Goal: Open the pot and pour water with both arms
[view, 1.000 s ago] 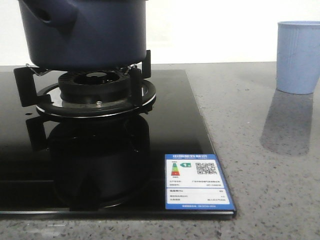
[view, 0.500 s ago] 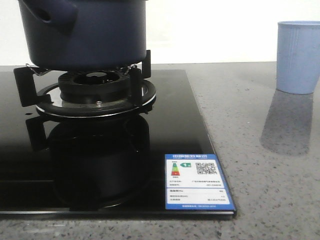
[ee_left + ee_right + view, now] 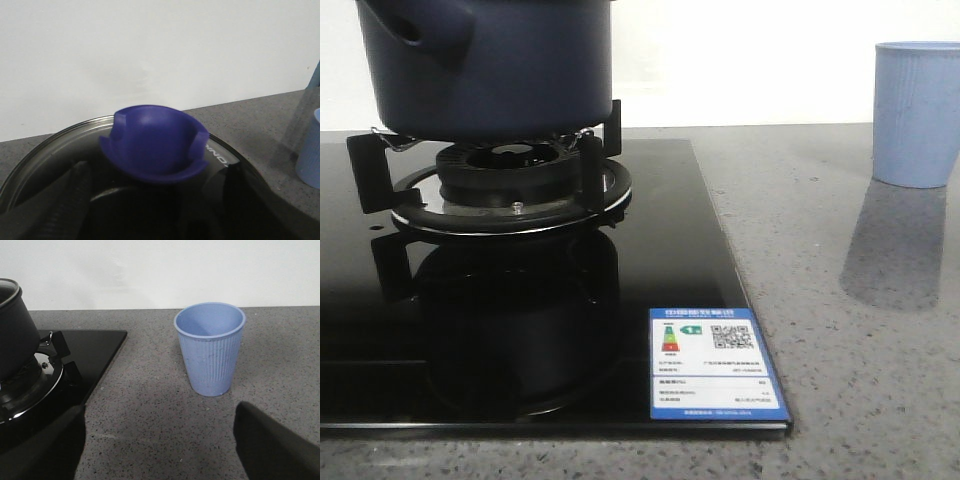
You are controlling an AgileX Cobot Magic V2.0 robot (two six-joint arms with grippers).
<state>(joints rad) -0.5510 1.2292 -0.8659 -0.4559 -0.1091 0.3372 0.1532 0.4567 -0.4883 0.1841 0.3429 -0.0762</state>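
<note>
Pot on burner grate, matte navy, glass lid still on.
Left gripper fingers flank the violet bowl-shaped knob; grip unclear, view dark; right gripper fingers spread, facing ribbed pale-blue cup on speckled counter.

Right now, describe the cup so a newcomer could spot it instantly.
Start at the black glass hob with the dark navy pot on its burner. Move right onto the grey speckled counter: the cup stands there alone, upright. It is pale blue, ribbed, open-topped and much narrower than the pot.
</note>
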